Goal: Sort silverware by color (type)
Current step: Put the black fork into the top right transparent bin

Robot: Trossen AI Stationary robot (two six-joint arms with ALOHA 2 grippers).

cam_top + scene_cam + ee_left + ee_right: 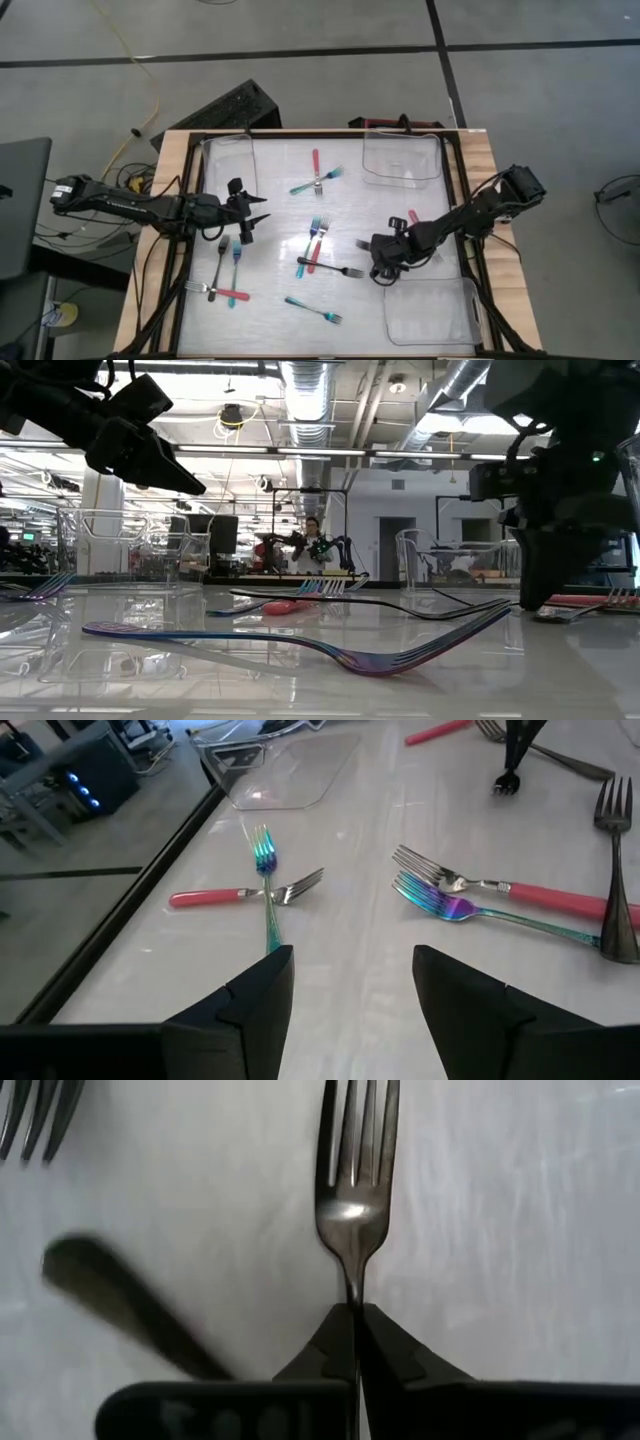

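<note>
Forks lie scattered on the white table top [270, 300]: red-handled and teal ones crossed [316, 181], another pair [314, 245], a black fork [338, 268], a teal one [312, 310], and black, teal and red ones [225, 272] at the left. My right gripper [379, 270] points down near the table's right side and is shut on a dark fork [352, 1210]. My left gripper [350, 1000] hovers open above the table's left part [254, 217], touching nothing. My right gripper pinches the dark fork between its two fingers at the thin neck [352, 1292] just behind the tines. The fingers come from above, and the tines [356, 1130] stick out ahead of them. Whether the fork is lifted off the table I cannot tell.
Clear plastic trays sit at the far right [401, 158], near right [430, 312] and far left [226, 160]. A second dark fork's handle end [105, 1295] lies close beside my right gripper. A red fork [412, 217] lies by the right arm. A dark frame [470, 230] borders the table.
</note>
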